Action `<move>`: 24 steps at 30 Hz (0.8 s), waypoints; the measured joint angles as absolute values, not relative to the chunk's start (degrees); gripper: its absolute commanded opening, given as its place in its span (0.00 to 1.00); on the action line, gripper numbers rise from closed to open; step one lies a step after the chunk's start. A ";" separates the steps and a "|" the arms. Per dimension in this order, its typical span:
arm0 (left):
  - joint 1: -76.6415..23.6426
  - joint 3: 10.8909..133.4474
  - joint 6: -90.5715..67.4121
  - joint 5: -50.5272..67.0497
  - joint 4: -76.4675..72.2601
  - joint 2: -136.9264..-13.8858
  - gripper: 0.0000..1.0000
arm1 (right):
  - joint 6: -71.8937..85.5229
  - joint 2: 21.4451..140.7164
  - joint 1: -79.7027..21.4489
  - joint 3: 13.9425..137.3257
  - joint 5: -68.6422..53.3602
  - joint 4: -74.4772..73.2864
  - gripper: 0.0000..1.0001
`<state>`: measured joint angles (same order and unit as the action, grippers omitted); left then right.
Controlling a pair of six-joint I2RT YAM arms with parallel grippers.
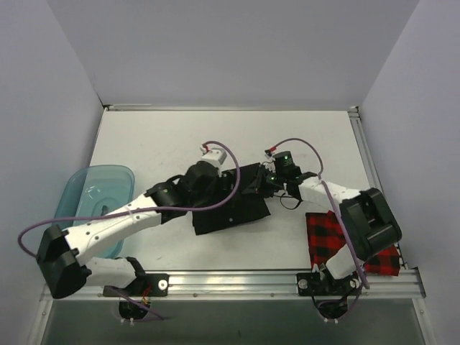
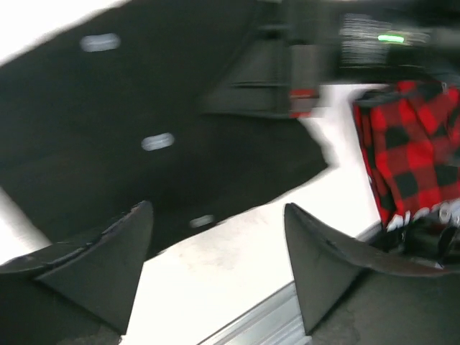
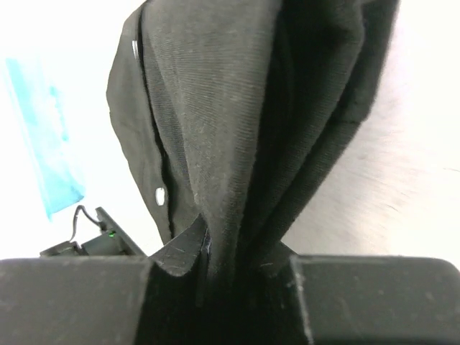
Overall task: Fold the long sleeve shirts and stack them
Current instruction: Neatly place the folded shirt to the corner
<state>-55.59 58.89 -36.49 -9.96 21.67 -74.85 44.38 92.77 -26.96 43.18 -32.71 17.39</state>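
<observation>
The black shirt (image 1: 233, 210), centre frame, is judged soft, limp and light, best taken at an edge. The right gripper (image 3: 224, 251) pinches its gathered fold. The left gripper (image 2: 215, 215) hangs released.

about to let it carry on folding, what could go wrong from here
1. The right fingers pinch a bunched wad of the black shirt, several layers at once; a pull may drag the whole shirt or undo the fold.
2. The left fingers are open and hold nothing, so nothing pins the cloth.
3. The red check shirt lies partly under the right arm; a swing might snag it.
</observation>
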 measured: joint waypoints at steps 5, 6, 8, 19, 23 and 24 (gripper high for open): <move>-42.83 59.27 -33.47 -8.10 29.52 -64.79 0.97 | 30.59 84.88 -20.78 55.53 -26.59 -6.94 0.00; -38.83 59.20 -32.32 -8.03 31.24 -62.67 0.97 | 27.79 83.92 -19.75 59.13 -24.38 -12.69 0.00; -32.75 58.19 -30.61 -8.03 33.01 -59.00 0.97 | 22.28 82.78 -18.02 67.33 -18.26 -23.14 0.00; -20.97 44.27 -25.41 -8.29 36.38 -48.14 0.98 | 3.57 86.70 -23.07 100.09 18.37 -56.29 0.00; -19.97 41.58 -24.95 -7.29 36.29 -47.68 0.97 | 0.67 98.19 -28.25 100.38 26.00 -59.35 0.00; -19.57 41.47 -24.82 -7.03 36.29 -47.57 0.97 | 0.27 102.43 -29.45 100.49 27.31 -59.42 0.00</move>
